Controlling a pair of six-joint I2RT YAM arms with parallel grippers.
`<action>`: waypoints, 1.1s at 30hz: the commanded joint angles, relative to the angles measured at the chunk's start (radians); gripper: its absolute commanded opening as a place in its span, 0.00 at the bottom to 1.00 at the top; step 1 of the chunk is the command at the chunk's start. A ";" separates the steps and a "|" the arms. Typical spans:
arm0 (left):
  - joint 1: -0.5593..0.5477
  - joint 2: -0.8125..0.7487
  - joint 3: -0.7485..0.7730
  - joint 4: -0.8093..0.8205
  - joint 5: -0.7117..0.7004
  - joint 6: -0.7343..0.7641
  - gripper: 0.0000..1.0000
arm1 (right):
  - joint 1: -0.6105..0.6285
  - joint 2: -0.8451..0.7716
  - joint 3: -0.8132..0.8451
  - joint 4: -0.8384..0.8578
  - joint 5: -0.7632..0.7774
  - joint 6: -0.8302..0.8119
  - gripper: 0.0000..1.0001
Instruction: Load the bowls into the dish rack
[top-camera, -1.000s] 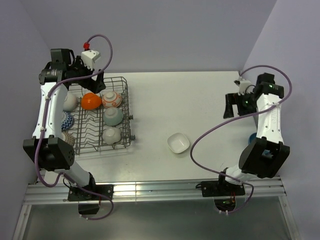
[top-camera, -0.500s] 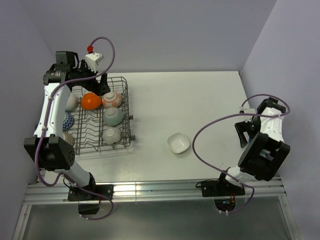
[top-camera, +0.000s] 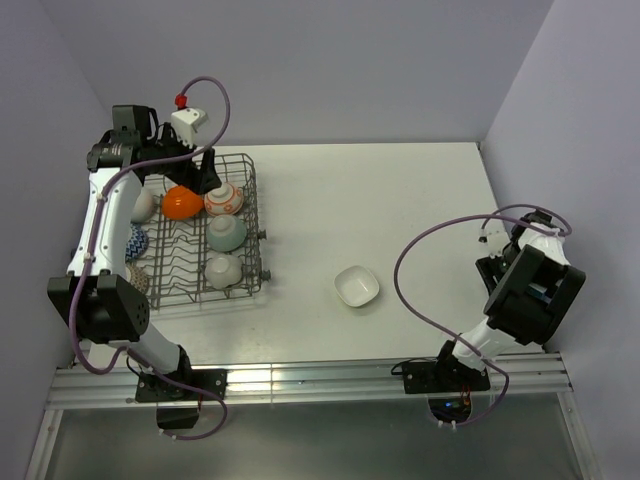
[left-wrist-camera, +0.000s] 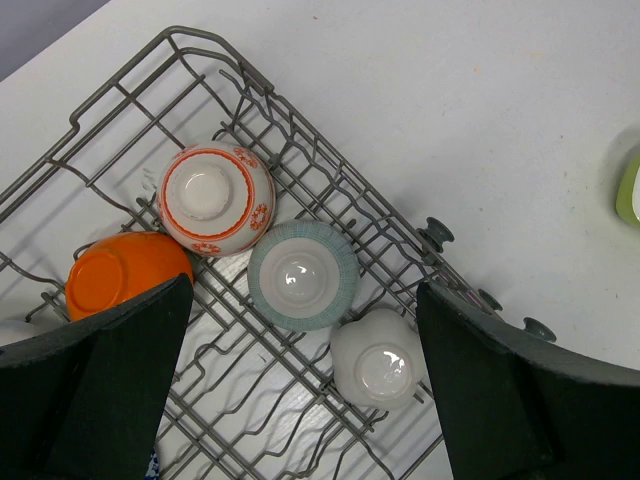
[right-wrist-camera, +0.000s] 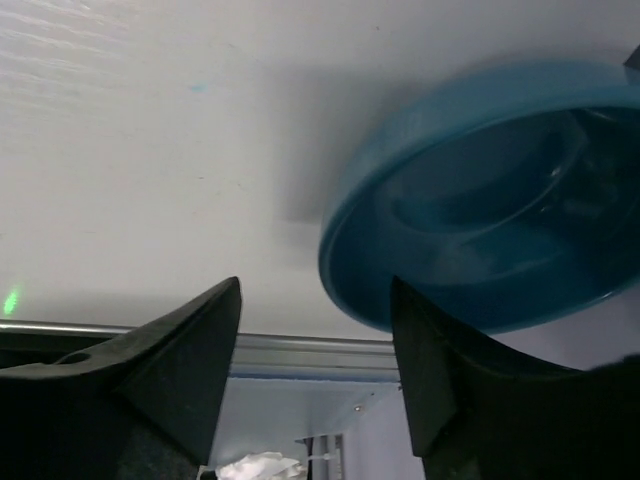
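The grey wire dish rack (top-camera: 256, 215) stands at the left and holds an orange bowl (top-camera: 180, 202), a red-orange patterned bowl (top-camera: 223, 198), a pale green bowl (top-camera: 227, 232) and a white bowl (top-camera: 222, 269), all upside down. The left wrist view shows the same rack (left-wrist-camera: 330, 195) and bowls (left-wrist-camera: 210, 197). My left gripper (top-camera: 205, 170) hovers open and empty over the rack's far end (left-wrist-camera: 302, 290). A white square bowl (top-camera: 356, 286) sits mid-table. My right gripper (right-wrist-camera: 315, 290) is open, low at the table's right edge, with a blue bowl (right-wrist-camera: 480, 240) by its right finger.
Three more bowls lie in the rack's left part: white (top-camera: 140, 205), blue-patterned (top-camera: 134, 241) and scalloped (top-camera: 137, 277). The right arm (top-camera: 528, 285) is folded down over the blue bowl. The table's near metal rail (right-wrist-camera: 300, 352) shows just past the right fingers. Walls close in on both sides.
The right arm has swung from the far right toward the near right edge and dropped low beside the blue bowl. The left gripper has barely shifted over the rack.
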 joint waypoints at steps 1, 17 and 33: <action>-0.006 -0.047 -0.021 0.032 0.030 -0.016 0.99 | -0.036 0.015 -0.028 0.080 0.032 -0.068 0.66; 0.002 -0.051 -0.044 0.069 0.036 -0.145 0.99 | -0.030 0.010 -0.052 0.051 -0.022 -0.169 0.00; 0.302 -0.149 -0.209 0.567 0.392 -0.760 0.99 | 0.647 -0.182 0.351 -0.074 -0.243 0.142 0.00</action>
